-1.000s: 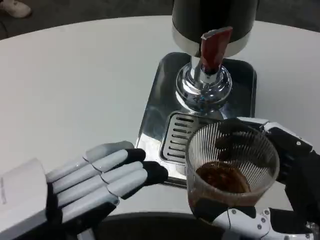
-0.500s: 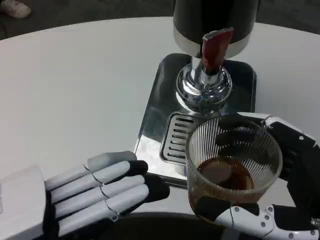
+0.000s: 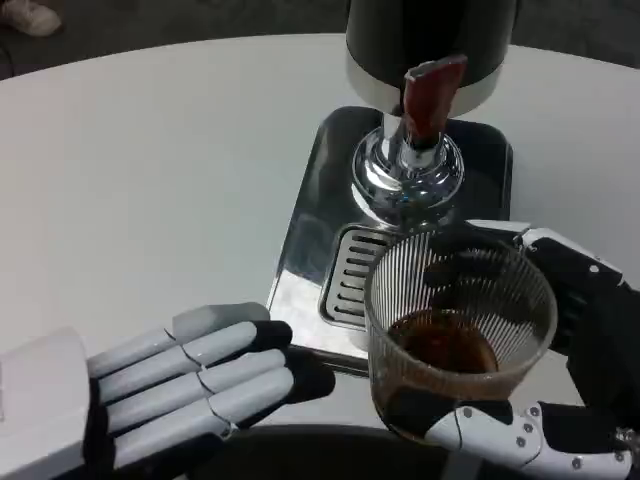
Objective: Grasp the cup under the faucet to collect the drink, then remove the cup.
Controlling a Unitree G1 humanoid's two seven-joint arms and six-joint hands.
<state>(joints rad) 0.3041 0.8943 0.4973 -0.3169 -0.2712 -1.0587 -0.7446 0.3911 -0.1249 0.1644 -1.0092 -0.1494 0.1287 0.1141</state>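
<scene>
At lower right the right hand (image 3: 560, 350) grips the cup (image 3: 458, 335) of brown drink, while the left hand (image 3: 170, 385) is held open and empty at lower left.

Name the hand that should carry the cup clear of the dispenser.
Right. The right hand already grips the ribbed cup holding brown drink, near the faucet. The left hand is held open, holding nothing.

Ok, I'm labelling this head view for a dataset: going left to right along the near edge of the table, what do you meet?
Left robot hand, held in the air with fingers extended and holding nothing → ribbed clear cup with dark drink in it → right robot hand gripping that cup.
</scene>
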